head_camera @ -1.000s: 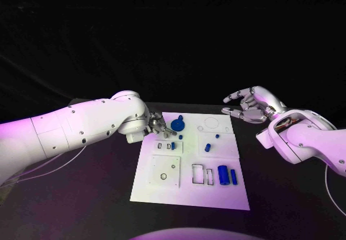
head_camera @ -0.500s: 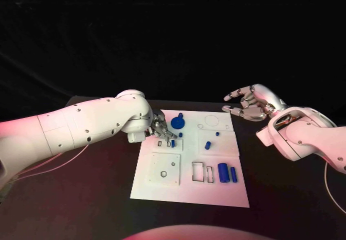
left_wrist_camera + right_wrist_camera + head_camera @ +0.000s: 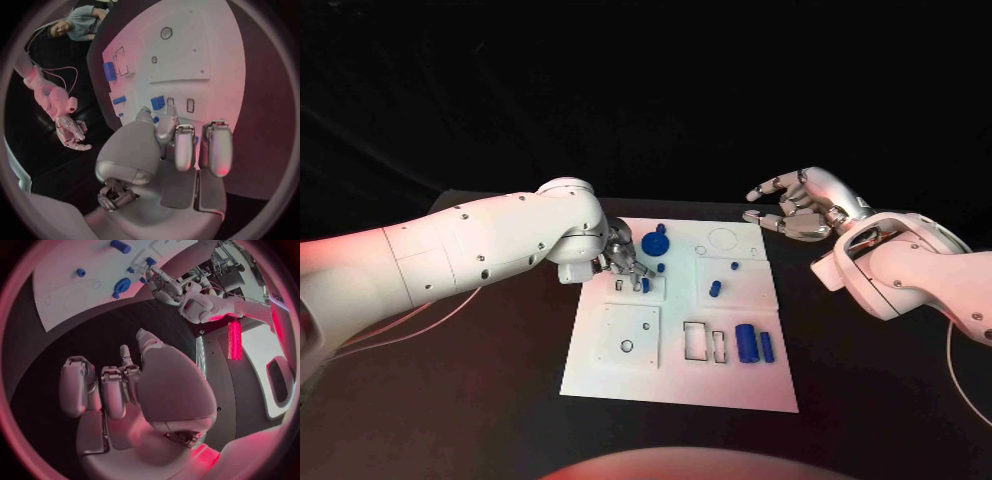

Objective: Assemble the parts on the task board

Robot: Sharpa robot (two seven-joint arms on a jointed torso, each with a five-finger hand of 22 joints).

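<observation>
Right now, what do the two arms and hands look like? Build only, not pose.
Both arms are smooth white rounded shells with small dark screw dots; the left arm has thin pale cables hanging below it, and the right arm shows a dark opening with wiring near the wrist. The left hand and right hand are silver metal, many-fingered, with segmented fingers and pale pads.

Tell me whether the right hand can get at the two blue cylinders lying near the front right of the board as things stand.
Probably yes. The right hand hovers off the task board's far right corner holding nothing, and the two blue cylinders lie uncovered on its side, with nothing standing between. The left hand is busy across the board.
</observation>
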